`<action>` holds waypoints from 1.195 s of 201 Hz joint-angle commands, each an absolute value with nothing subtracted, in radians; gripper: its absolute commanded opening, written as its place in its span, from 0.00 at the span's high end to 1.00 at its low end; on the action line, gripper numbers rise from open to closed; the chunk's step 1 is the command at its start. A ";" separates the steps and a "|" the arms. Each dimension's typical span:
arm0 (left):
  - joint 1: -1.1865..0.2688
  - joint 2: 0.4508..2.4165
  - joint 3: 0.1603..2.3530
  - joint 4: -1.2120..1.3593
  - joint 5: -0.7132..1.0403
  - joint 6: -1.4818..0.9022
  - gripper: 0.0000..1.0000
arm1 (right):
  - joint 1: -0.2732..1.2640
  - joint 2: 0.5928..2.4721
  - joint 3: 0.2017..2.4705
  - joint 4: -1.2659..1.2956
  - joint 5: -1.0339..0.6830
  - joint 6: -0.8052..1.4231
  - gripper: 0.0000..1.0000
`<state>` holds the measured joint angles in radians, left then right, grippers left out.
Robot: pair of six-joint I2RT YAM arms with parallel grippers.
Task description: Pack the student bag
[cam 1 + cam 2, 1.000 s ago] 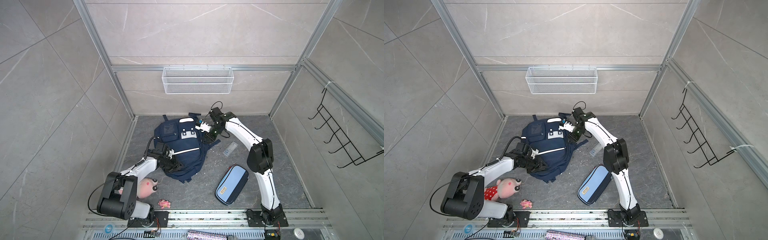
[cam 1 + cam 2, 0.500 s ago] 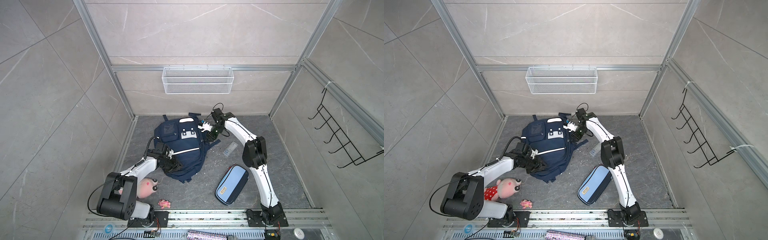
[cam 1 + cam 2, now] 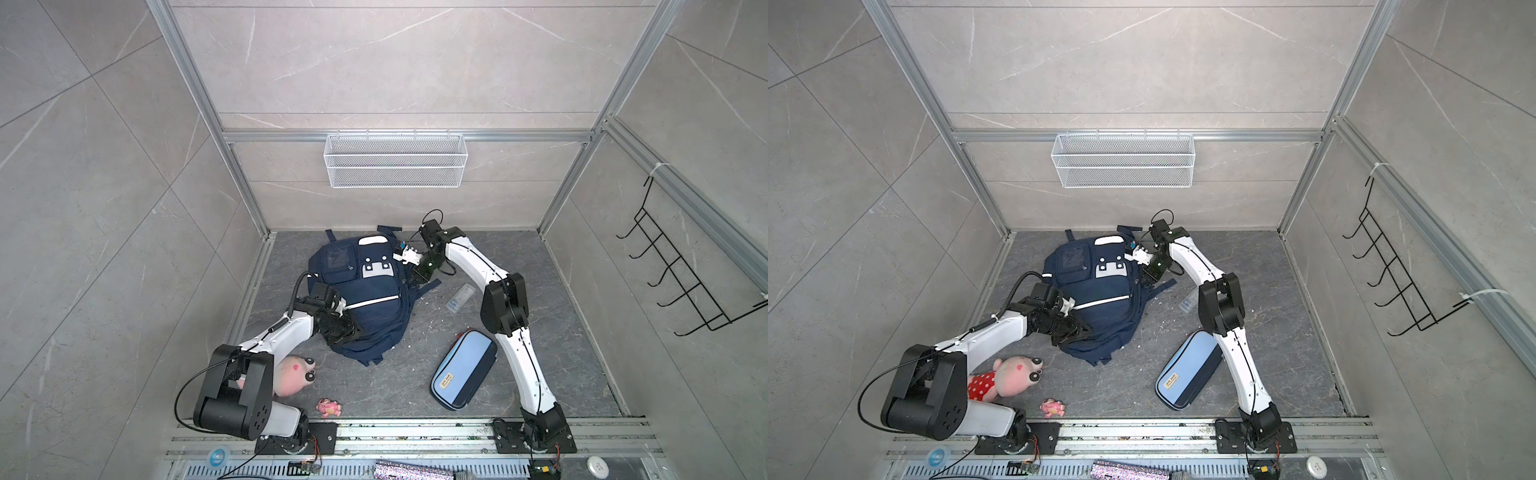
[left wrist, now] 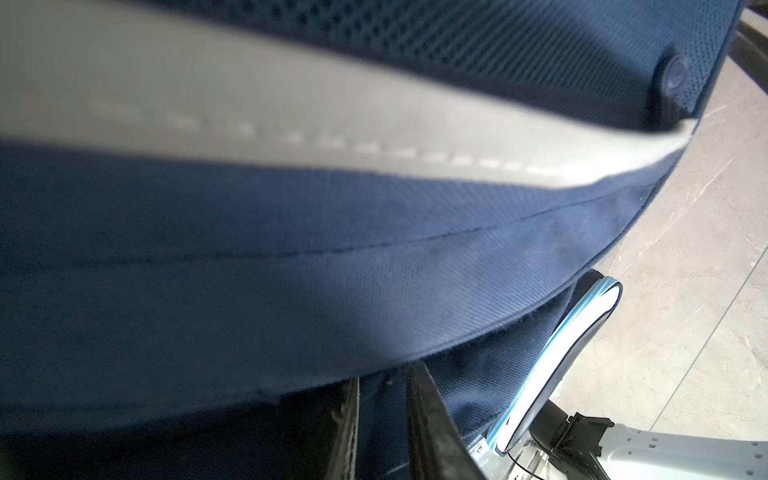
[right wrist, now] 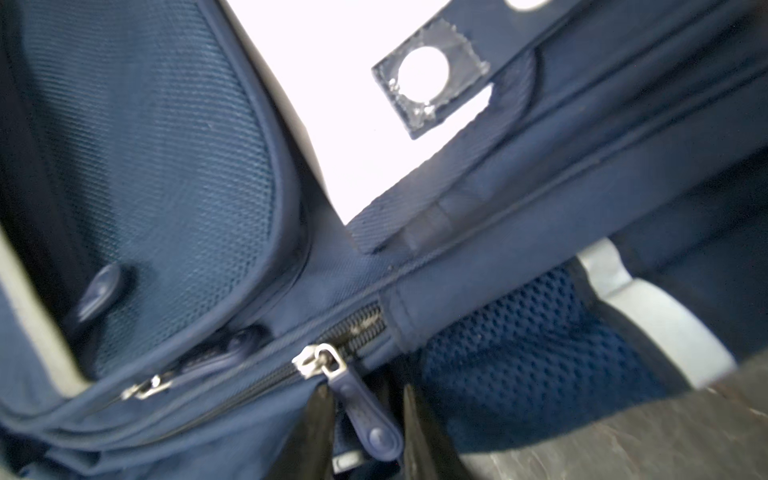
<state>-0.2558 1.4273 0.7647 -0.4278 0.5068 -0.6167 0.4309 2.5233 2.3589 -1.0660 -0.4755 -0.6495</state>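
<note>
Little is done, I judge: a pink plush toy (image 3: 293, 374) lies unpacked on the grey table (image 3: 561, 332). The left tool (image 4: 383, 390) pinches the near edge of the navy-blue fabric student bag (image 3: 374, 299), which lies flat mid-table. The right tool (image 5: 365, 390) is closed on its navy zip pull (image 5: 372, 424), and the zip looks shut there. A light-blue fabric pencil case (image 3: 463, 374) waits outside.

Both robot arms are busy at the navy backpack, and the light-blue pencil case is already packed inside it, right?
Not quite. The pencil case is not inside the backpack; it lies on the floor apart from it, as both top views show. Both arms are indeed at the backpack.
</note>
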 commanded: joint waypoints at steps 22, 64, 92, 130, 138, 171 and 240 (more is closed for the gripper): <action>-0.258 1.395 0.796 -0.456 0.492 -0.611 0.76 | 0.449 2.560 2.404 -1.092 -0.471 -0.647 0.83; -0.259 1.404 0.813 -0.461 0.492 -0.609 0.77 | 0.465 2.559 2.406 -1.088 -0.457 -0.648 0.78; -0.259 1.408 0.820 -0.475 0.491 -0.602 0.77 | 0.466 2.590 2.416 -1.089 -0.453 -0.652 0.85; -0.258 1.399 0.824 -0.485 0.484 -0.599 0.78 | 0.467 2.571 2.419 -1.078 -0.384 -0.645 1.00; -0.258 1.393 0.831 -0.493 0.477 -0.591 0.82 | 0.468 2.570 2.411 -1.068 -0.361 -0.638 1.00; -0.284 1.302 0.957 -0.612 0.412 -0.441 0.90 | 0.496 2.452 2.284 -0.965 -0.249 -0.625 1.00; -0.423 1.340 1.088 -0.777 0.209 -0.050 0.70 | 0.505 2.391 2.256 -0.919 -0.271 -0.455 1.00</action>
